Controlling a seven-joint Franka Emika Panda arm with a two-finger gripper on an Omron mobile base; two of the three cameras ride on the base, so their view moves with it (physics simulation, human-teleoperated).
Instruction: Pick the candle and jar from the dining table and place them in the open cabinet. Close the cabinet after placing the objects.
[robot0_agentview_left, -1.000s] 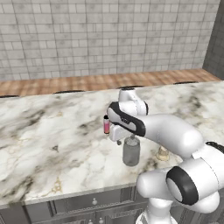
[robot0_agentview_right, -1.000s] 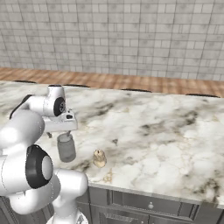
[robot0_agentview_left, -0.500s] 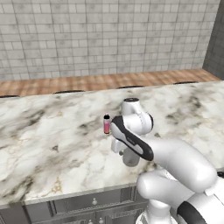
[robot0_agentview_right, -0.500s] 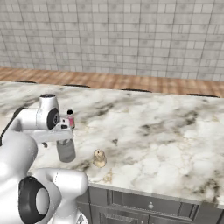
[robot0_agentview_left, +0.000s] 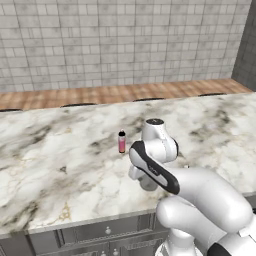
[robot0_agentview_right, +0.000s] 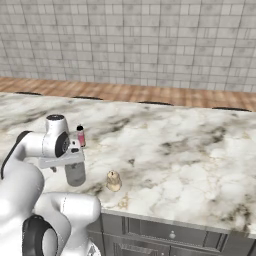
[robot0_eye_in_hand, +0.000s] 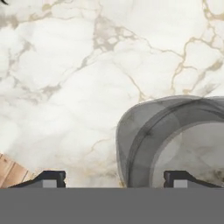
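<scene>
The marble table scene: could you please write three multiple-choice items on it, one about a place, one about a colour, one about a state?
1. Where does the candle stand?
A. On the table, beside the jar
B. Inside the jar
C. On the floor

2. What colour is the small bottle?
A. Green with a white cap
B. Pink with a black cap
C. Blue all over

3. How does the jar stand?
A. Tipped on its side
B. Lifted off the table
C. Upright on the table

Answers: 1 A, the right base view shows the candle on the marble, apart from the jar. 2 B, both base views show pink under a dark cap. 3 C, its base rests on the marble below the gripper.
</scene>
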